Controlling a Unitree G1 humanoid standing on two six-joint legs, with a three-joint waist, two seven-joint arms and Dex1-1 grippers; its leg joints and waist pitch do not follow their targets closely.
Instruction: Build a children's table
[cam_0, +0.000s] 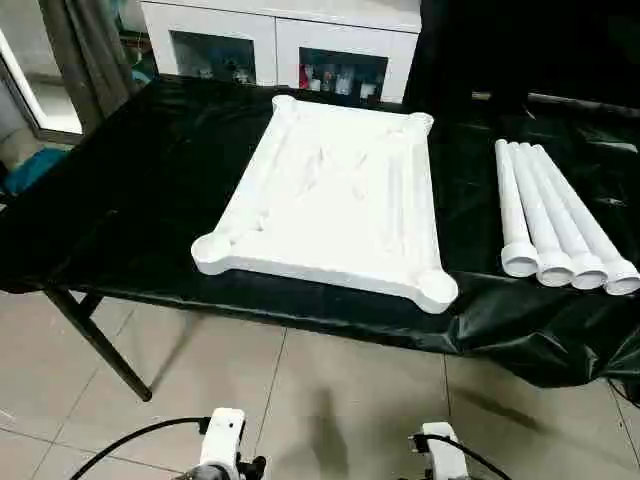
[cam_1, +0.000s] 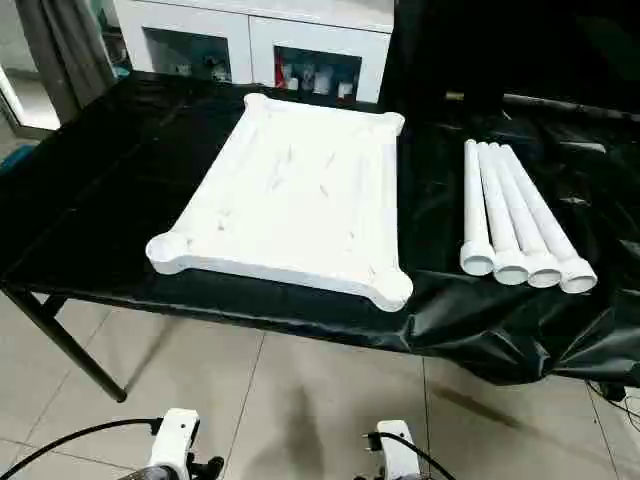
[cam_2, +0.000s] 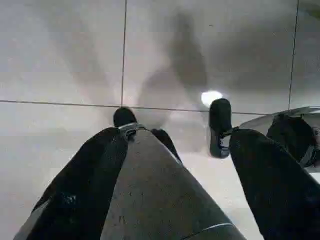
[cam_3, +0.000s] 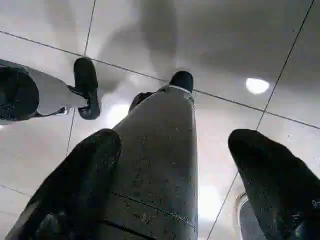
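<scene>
White ribbed tabletop (cam_0: 330, 205), 4 white legs (cam_0: 555, 215), black table cover (cam_0: 150, 170).

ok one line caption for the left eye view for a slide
White table top lying ribbed side up on the black-covered work table, four white legs laid side by side to its right, unassembled.

Both arms hang low, left gripper (cam_2: 175, 185) and right gripper (cam_3: 185, 195) spread apart.
</scene>
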